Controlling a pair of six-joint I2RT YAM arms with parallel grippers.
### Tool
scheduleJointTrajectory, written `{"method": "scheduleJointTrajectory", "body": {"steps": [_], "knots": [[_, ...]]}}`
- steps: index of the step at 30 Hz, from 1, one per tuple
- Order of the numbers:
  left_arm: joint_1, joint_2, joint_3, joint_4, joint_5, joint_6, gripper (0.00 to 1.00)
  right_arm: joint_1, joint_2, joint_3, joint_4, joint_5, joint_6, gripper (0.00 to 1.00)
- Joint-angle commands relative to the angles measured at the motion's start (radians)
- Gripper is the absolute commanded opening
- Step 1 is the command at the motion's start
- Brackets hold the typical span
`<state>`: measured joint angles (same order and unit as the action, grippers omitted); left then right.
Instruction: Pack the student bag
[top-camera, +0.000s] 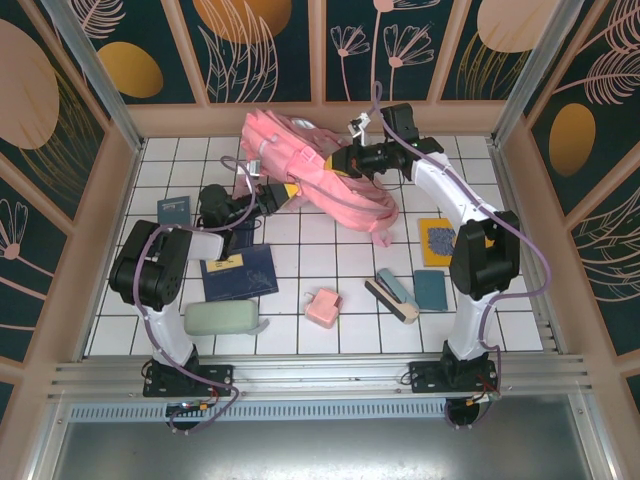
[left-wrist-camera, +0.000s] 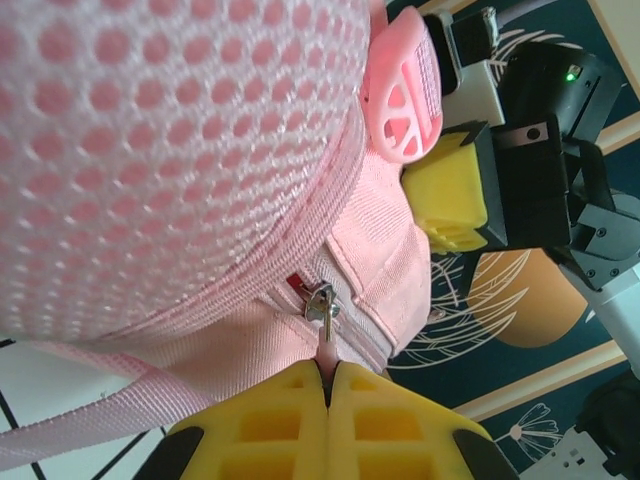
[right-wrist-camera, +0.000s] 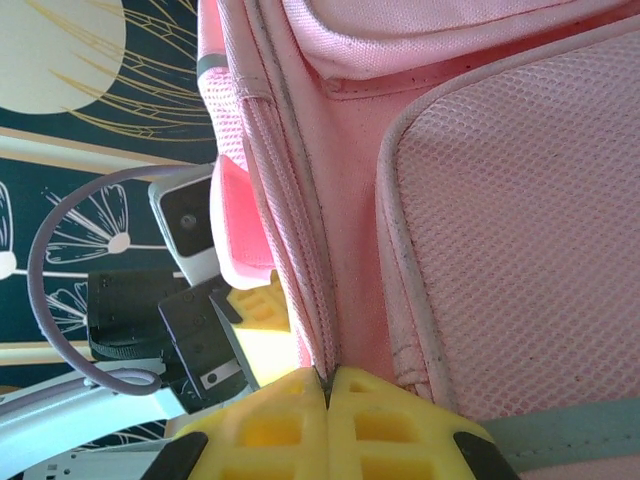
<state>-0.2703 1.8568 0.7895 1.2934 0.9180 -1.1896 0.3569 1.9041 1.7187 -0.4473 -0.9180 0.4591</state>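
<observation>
Pink student bag (top-camera: 310, 165) lies far-middle on the counter (top-camera: 300, 330); contents hidden. Left wrist view alone shows me the zipper pull (left-wrist-camera: 322, 303), pinched by left fingers (left-wrist-camera: 316, 388). Right fingers (right-wrist-camera: 316, 392) are clenched on the bag's seam (right-wrist-camera: 300, 200).

Left arm: elbow folded low, forearm running forward-right. left gripper (top-camera: 286, 192) has its jaws fully closed, pinching the student bag (top-camera: 300, 150) at a zipper pull. Right arm: stretched forward-left, wrist bent back toward the left. right gripper (top-camera: 342, 160) is clamped on a bag seam. The 2 grippers face each other, close together.
</observation>
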Motion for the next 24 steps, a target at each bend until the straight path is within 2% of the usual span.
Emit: {"method": "scheduleJointTrajectory", "body": {"steps": [1, 12, 24], "knots": [[-0.020, -0.039, -0.030, 0.018, 0.009, 0.032, 0.01, 0.004, -0.015, -0.001, 0.094, -0.010, 0.013, 0.00], [-0.130, -0.001, -0.037, 0.102, -0.036, -0.022, 0.02, 0.031, 0.004, -0.009, 0.109, 0.025, 0.020, 0.00], [-0.281, 0.028, -0.053, 0.096, -0.114, -0.005, 0.03, 0.068, 0.031, 0.006, 0.081, 0.099, 0.003, 0.00]]}}
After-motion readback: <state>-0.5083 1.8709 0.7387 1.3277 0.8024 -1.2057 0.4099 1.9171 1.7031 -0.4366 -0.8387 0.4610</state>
